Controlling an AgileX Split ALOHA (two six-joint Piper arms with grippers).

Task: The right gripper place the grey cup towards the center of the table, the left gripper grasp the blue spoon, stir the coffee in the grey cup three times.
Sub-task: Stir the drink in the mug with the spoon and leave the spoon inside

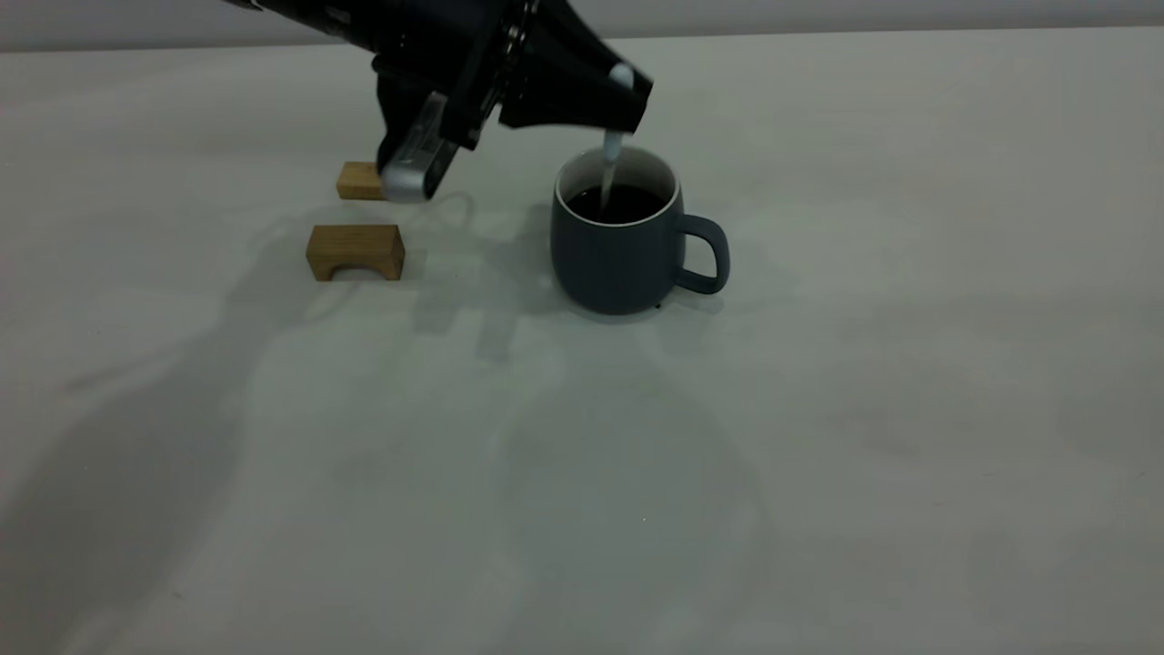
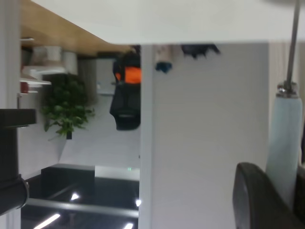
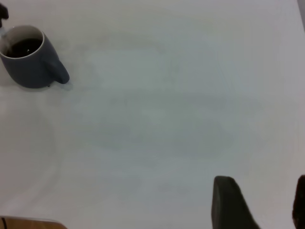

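The grey cup (image 1: 626, 244) stands upright on the table (image 1: 818, 409), 2 wooden blocks (image 1: 356, 252) well apart on the side away from its handle. Just above its rim, the left gripper (image 1: 627, 100) pinches the blue spoon (image 1: 614, 146), which hangs into the coffee (image 1: 618, 202). The right gripper (image 3: 259, 202) hovers well apart from the cup, fingers spread.

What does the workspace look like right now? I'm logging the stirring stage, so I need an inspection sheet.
Surface: table pale, matte, no spills seen.
Job's things: grey cup upright, handle toward the right arm's side, holding coffee; blue spoon near upright, bowl dipped into the coffee.
Clutter: two wooden blocks beside the cup on the left arm's side.
Grippers: left gripper above the cup, fingers shut on the spoon handle; right gripper far from the cup, fingers open, empty.
Cables: nothing seen.
Surroundings: plant in the left wrist view.
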